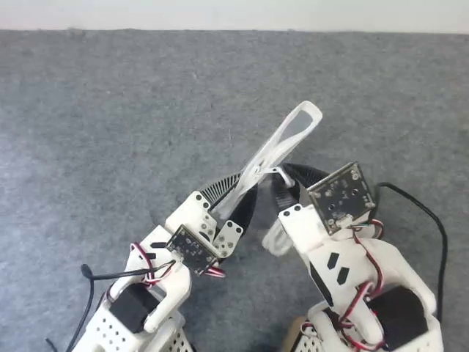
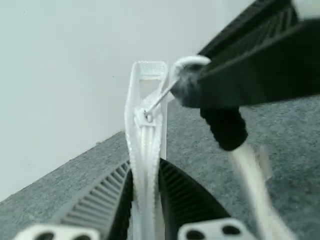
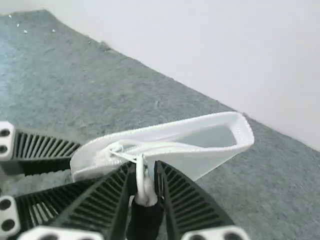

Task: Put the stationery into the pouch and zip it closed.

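Left end effector (image 2: pixel 146 180) gripping pouch (image 1: pixel 282 143) edge, right end effector (image 3: pixel 143 167) gripping zip pull (image 2: pixel 161 97) (open carpet (image 1: pixel 110 110) around)

Grey felt-like mat (image 1: pixel 110 110) under a pale wall (image 1: pixel 234 15).
The mat runs to the far edge, meeting the wall in a straight line; a small tan patch (image 1: pixel 293 334) at the near edge may be bare tabletop.

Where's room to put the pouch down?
Bare table lies left of the pouch, beyond it toward the wall, and to its right. It's crowded near the arms, where the left hand and right hand hold it.
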You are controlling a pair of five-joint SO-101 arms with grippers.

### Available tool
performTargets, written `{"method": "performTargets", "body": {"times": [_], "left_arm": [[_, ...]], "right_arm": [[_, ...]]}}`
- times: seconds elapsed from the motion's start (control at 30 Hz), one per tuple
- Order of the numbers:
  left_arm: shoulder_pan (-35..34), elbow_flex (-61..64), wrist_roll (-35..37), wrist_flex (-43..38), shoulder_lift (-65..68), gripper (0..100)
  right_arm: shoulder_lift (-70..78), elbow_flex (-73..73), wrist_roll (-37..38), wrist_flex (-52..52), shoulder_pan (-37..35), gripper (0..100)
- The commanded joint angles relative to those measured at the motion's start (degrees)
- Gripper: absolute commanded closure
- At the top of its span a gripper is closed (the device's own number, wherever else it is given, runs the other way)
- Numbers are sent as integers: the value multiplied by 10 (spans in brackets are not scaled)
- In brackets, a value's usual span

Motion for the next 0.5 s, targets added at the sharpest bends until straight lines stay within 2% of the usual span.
{"method": "performTargets", "body": {"times": [0.0, 0.23, 0.47], "left_arm": [[-2, 0, -9, 23, -1, 991], [-2, 1, -10, 24, -1, 991], [-2, 2, -10, 24, -1, 991]], "right_arm": [[-3, -50, -14, -8, 29, 990], [3, -47, -25, -48, 67, 990], [99, -51, -28, -94, 89, 990]]}}
